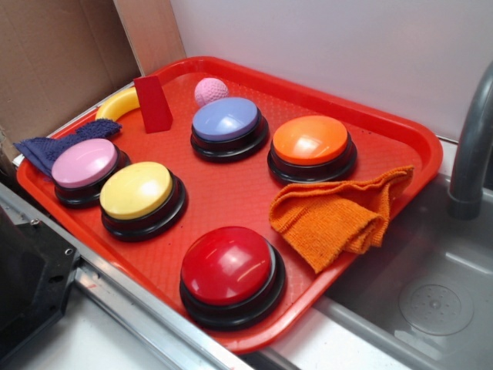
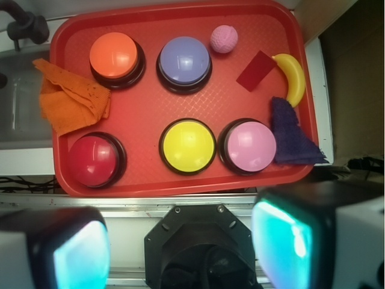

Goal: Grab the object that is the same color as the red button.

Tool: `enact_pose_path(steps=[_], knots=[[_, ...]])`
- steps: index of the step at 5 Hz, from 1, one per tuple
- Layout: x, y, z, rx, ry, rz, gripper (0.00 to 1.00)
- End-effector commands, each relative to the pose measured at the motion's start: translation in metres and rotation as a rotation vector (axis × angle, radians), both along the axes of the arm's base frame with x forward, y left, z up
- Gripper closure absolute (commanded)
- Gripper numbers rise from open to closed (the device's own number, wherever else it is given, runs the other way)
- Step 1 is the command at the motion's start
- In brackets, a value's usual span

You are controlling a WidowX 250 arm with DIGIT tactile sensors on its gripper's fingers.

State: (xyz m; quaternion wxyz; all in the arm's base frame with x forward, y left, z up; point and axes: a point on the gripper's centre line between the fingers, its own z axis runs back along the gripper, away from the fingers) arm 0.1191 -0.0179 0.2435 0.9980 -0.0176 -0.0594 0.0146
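**Gripper high over tray edge, red wedge not yet approached**

Nearest your wrist lens: the gripper point(image 2: 180, 247), its two pads glowing cyan at left and right of frame, spread wide with nothing between them. It hangs above the metal ledge on the near side of the red tray point(image 2: 150, 111), high enough that the whole tray shows, a fair survey position before committing.

The red button point(image 1: 228, 266) sits at the tray's front corner, just beside the crumpled orange cloth point(image 1: 339, 212). Your colour match, the dark-red wedge block point(image 1: 154, 103), stands upright at the far side, just beside the yellow banana point(image 1: 118, 104) and near the pink dimpled ball point(image 1: 210, 90).

Other buttons fill the middle: yellow button point(image 1: 137, 190), pink button point(image 1: 85, 163), lavender button point(image 1: 226, 119), orange button point(image 1: 310, 140). A dark blue cloth point(image 1: 54, 145) drapes over the tray rim beside the pink one.

Judgement: reaching the wedge means crossing over the yellow and pink buttons. Banana crowding one flank may favour closing across the block's thin faces.
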Motion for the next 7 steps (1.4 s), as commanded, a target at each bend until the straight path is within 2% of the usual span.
enact_pose_path(steps=[1, 3, 4, 5, 6, 7], knots=[[0.0, 0.0, 0.0, 0.0, 0.0, 0.0, 0.0], [0.033, 0.02, -0.027, -0.013, -0.018, 0.18, 0.0], [0.057, 0.039, -0.053, 0.006, -0.068, 0.329, 0.0], [0.088, 0.07, -0.083, 0.005, -0.142, 0.489, 0.0], [0.105, 0.087, -0.103, 0.006, -0.182, 0.571, 0.0], [0.12, 0.106, -0.125, 0.033, -0.232, 0.654, 0.0]])
